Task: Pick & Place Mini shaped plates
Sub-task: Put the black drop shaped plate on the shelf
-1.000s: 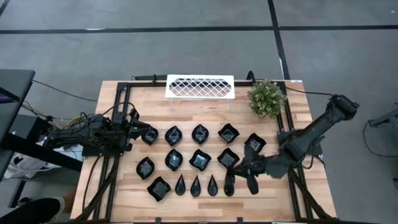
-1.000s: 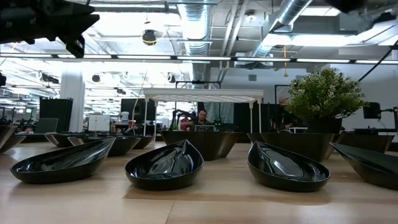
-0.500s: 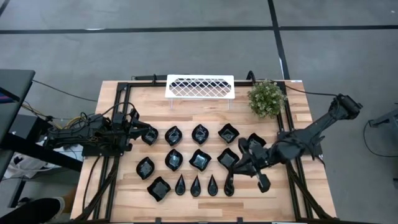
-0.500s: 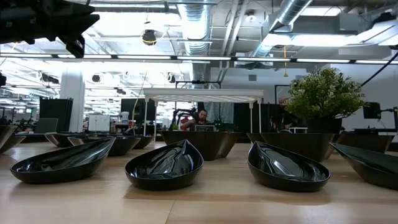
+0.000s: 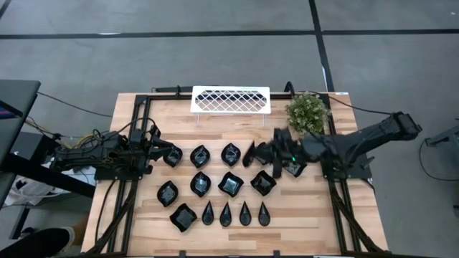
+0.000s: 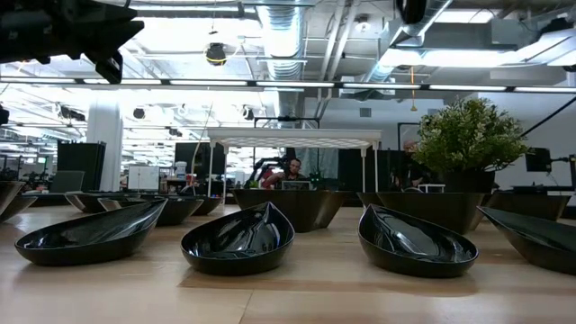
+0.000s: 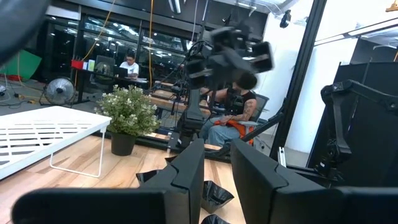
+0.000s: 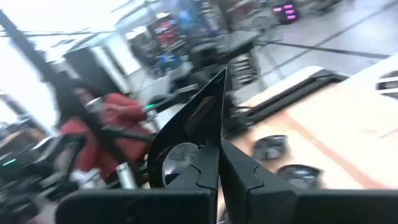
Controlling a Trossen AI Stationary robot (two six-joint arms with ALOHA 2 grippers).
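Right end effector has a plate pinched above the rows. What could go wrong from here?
1. The right end effector grips the plate only by its thin edge, so it could slip and drop onto the other plates below.
2. The right arm passes close by the plant; a swing toward the rack might brush it.

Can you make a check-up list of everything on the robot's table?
Surface: light wooden table, no spills seen.
Job's things: glossy black mini plates lie in rows; one narrow black plate is lifted.
Clutter: white lattice rack and small green plant at the far edge.
Grippers: right gripper shut on the narrow plate above the rows; left gripper open, empty, beside the rows.
Cables: black cables along the table's sides.
Surroundings: grey floor; seated person beyond.
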